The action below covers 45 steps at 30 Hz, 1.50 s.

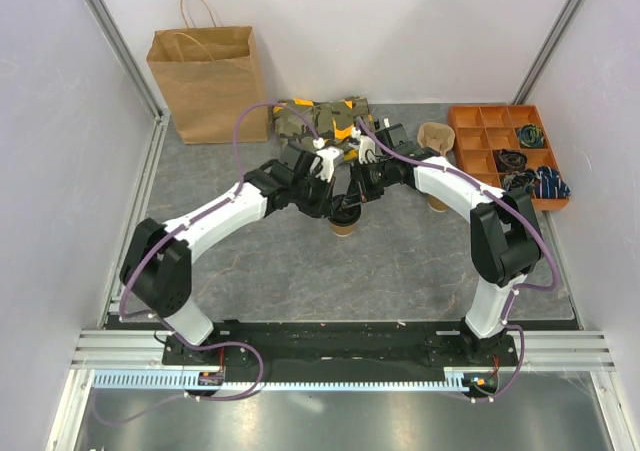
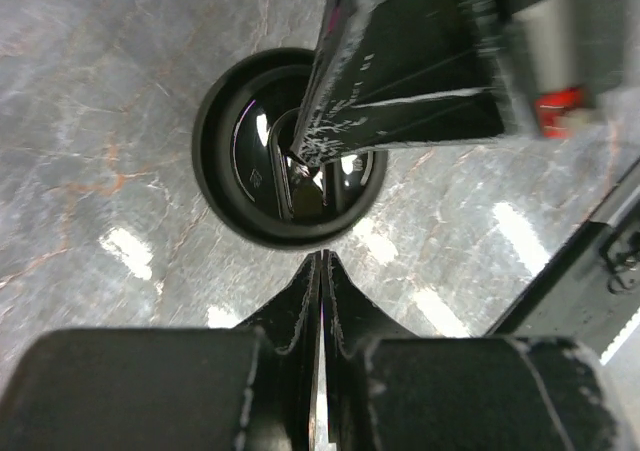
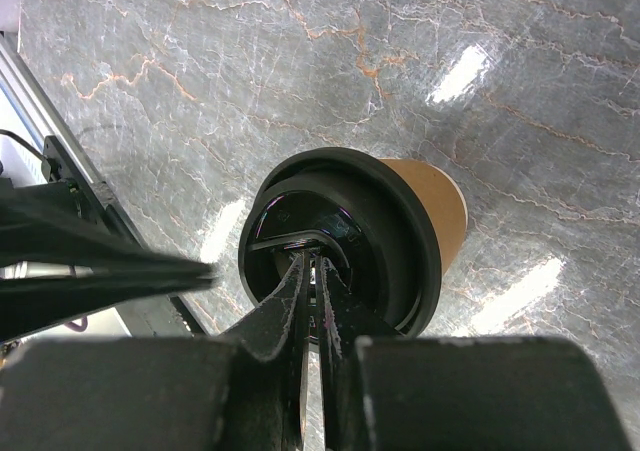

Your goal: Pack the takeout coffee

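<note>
You have the takeout coffee [image 1: 343,223] upright mid-table, with open stone toward the near edge. Both grippers are clenched shut: left gripper [image 2: 322,263] just beside the lid rim, right gripper [image 3: 314,263] tips on the lid. Paper bag [image 1: 208,83] stands far-left. Camouflage cloth [image 1: 320,119] lies behind the cup, orange tray [image 1: 505,151] at the right edge.

The left end effector [image 2: 322,259] and right end effector [image 3: 312,263], both closed, meet over the coffee cup [image 1: 342,227] in the middle of the table [image 1: 300,281], and their arms wall off the cup's left and right sides. Near of the cup the table lies bare between the arms, as does the left strip up to the paper bag [image 1: 205,86]. A camouflage bundle [image 1: 320,116] crowds the far side; a brown cup [image 1: 437,136] and orange tray [image 1: 505,151] fill the far right.
</note>
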Motion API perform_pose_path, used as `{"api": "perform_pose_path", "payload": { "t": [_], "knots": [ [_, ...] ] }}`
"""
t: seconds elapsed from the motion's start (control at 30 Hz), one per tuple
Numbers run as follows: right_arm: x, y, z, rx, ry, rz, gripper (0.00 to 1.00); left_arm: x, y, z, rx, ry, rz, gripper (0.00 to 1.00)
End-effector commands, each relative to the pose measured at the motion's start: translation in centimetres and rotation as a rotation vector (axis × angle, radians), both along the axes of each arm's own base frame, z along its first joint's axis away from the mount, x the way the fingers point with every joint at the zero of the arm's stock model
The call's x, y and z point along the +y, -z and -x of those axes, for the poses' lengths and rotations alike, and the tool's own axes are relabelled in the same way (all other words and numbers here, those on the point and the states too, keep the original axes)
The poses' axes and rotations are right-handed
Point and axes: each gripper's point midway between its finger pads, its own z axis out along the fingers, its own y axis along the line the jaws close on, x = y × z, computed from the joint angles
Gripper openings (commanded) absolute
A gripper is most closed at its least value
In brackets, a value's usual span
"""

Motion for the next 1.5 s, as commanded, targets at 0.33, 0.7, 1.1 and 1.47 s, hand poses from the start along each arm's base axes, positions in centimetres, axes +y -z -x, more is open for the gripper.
{"api": "perform_pose_path", "payload": {
  "t": [0.33,0.7,1.1,1.47],
  "knots": [
    [-0.2,0.6,-0.1,0.003,-0.004,0.019,0.12,0.2,1.8,0.2,0.009,-0.002,-0.004,0.09],
    [1.4,-5.8,-1.6,-0.126,-0.047,-0.107,0.22,2.6,-3.7,1.8,-0.017,-0.047,0.304,0.54],
    [0.6,-9.7,-2.5,-0.15,-0.007,-0.189,0.3,2.0,0.8,6.0,0.009,0.007,0.463,0.66],
    [-2.5,-8.9,-4.0,-0.113,0.081,-0.193,0.31,-2.1,4.3,3.1,0.171,-0.026,0.647,0.5]
  ]
}}
